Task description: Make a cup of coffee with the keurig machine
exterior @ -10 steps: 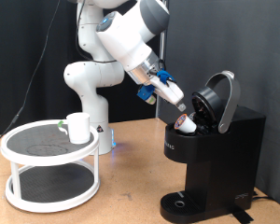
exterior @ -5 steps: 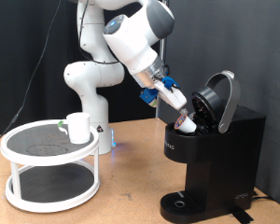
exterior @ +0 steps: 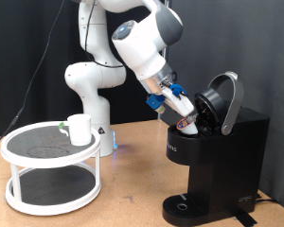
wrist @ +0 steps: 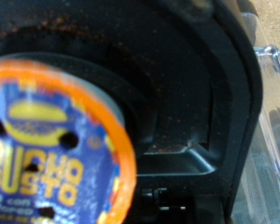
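The black keurig machine (exterior: pixel 227 161) stands at the exterior view's right with its rounded lid (exterior: pixel 224 97) hinged open. My gripper (exterior: pixel 186 117) reaches down at a slant into the open top and is open over a small coffee pod (exterior: pixel 188 122), sitting at the mouth of the pod chamber. In the wrist view the pod's orange and blue foil top (wrist: pixel 51 149) fills one side, with the machine's black inner wall (wrist: pixel 187 84) close behind it; my fingers do not show there. The white cup (exterior: pixel 79 129) stands on a round stand at the exterior view's left, far from the gripper.
The cup's round two-tier white stand (exterior: pixel 49 170) sits at the wooden table's left. The robot's white base (exterior: pixel 90 95) stands behind it. The round drip tray (exterior: pixel 185 204) at the machine's foot carries nothing. A dark curtain hangs behind.
The arm's upper links have swung towards the exterior view's right, and the gripper has shifted slightly right and closer to the chamber. The cup and the machine have not moved.
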